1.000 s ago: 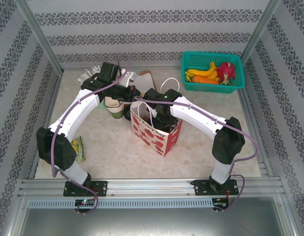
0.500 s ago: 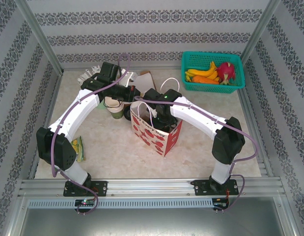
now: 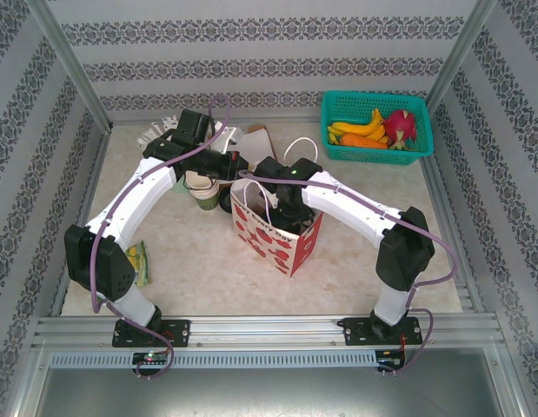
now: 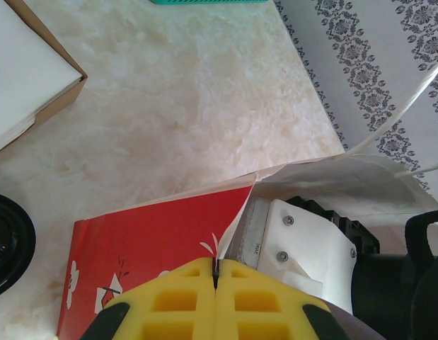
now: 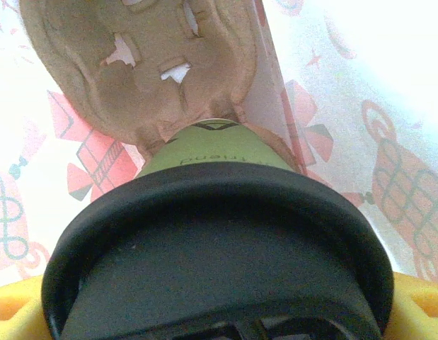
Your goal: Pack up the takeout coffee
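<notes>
The takeout coffee [image 5: 217, 152], a green cup with a black lid [image 5: 219, 248], sits down inside the red-and-white paper bag [image 3: 277, 233]. Its base rests in a brown cardboard cup carrier [image 5: 141, 78]. My right gripper [image 5: 219, 315] reaches into the bag [image 3: 290, 207], with its yellow fingers [image 5: 13, 315] against both sides of the lid. My left gripper [image 4: 216, 273] is shut on the bag's rim [image 4: 229, 227] at the bag's left top corner [image 3: 236, 167]. The white housing of the right wrist [image 4: 303, 244] shows inside the bag's open mouth.
A teal basket of fruit [image 3: 375, 128] stands at the back right. Stacked lidless green cups [image 3: 202, 188] and a cardboard box [image 3: 251, 139] lie behind the bag's left side. A yellow-green packet [image 3: 138, 261] lies by the left arm. A black lid [image 4: 6, 241] sits beside the bag.
</notes>
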Robot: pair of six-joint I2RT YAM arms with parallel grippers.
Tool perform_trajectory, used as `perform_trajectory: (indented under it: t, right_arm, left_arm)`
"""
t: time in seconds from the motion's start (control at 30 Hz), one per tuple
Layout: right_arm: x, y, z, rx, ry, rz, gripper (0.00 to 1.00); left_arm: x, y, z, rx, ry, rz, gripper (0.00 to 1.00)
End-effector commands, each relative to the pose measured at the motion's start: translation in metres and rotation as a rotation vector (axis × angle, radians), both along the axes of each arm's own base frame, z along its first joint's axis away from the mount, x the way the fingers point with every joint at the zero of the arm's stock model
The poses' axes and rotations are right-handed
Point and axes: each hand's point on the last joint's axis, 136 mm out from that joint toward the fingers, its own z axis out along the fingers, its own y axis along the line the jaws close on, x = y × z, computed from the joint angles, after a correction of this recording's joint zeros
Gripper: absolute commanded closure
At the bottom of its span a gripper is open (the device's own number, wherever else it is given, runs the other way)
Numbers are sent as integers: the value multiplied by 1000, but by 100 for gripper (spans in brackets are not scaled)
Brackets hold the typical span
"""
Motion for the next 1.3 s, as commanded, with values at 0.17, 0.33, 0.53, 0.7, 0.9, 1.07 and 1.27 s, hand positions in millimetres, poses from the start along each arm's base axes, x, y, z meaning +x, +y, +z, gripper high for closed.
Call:
perform_trajectory:
  t: [0.17,0.33,0.53,0.7,0.9,1.07,1.27]
  right_arm:
    - [-10,-12,-19,-46,103,-74,38]
    - [-10,-9,-7,-29,103,-84,38]
    - [-14,-13,-4,-55,128,-93,38]
    - [-16,-15,-6,-67,146,-100,38]
    - [-19,-16,-8,-70,167,-106,38]
    - [-21,-17,-6,-70,171,-108,38]
    - [-22,-17,-6,-71,174,-108,38]
  left_arm:
    - [4,-2,2,-10,-3,-11,100]
    - [4,-2,1,-7,1,-12,100]
    - [4,-2,1,-3,-1,-14,100]
    - [5,-2,0,-4,-1,-15,100]
    - [5,-2,-1,-2,2,-17,100]
    - [5,-2,-2,-3,3,-16,100]
    - [6,-2,-3,-2,5,-16,100]
